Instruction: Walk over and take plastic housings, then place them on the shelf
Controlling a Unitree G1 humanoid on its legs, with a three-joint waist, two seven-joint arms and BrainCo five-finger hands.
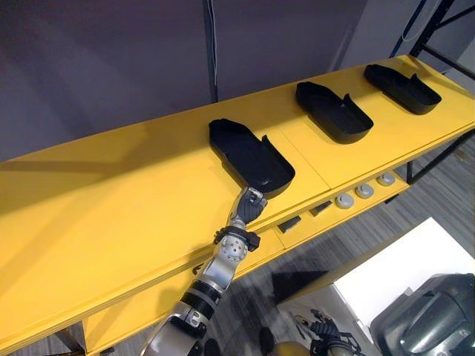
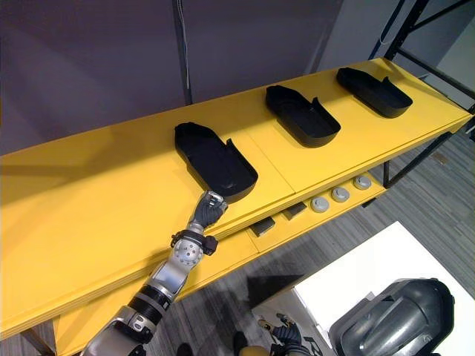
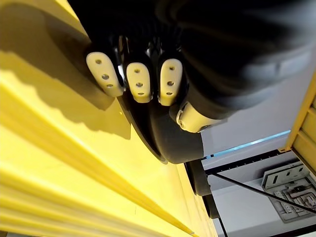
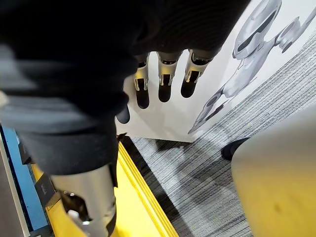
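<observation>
Three black, shallow, tray-shaped plastic housings lie open side up in a row along the long yellow shelf board [image 1: 111,215]. The nearest housing [image 1: 249,154] is about midway along the board, the middle housing [image 1: 334,111] lies further towards the board's right end, and the far housing [image 1: 401,87] is close to that end. Each is well apart from the next. The left hand [image 1: 251,205] reaches over the board's front edge to the near end of the nearest housing. Its fingers [image 3: 139,84] lie close side by side and curl onto the end rim, and the hand is curled closed at that end without pinching it, while the housing rests flat on the board. The right hand [image 4: 166,81] hangs low in front of the board, above grey striped carpet [image 4: 197,177] and a white panel [image 4: 217,64]. Its fingers are straight, a little apart and hold nothing. Three round grey discs [image 1: 364,191] sit on a lower yellow ledge just under the board's front edge.
</observation>
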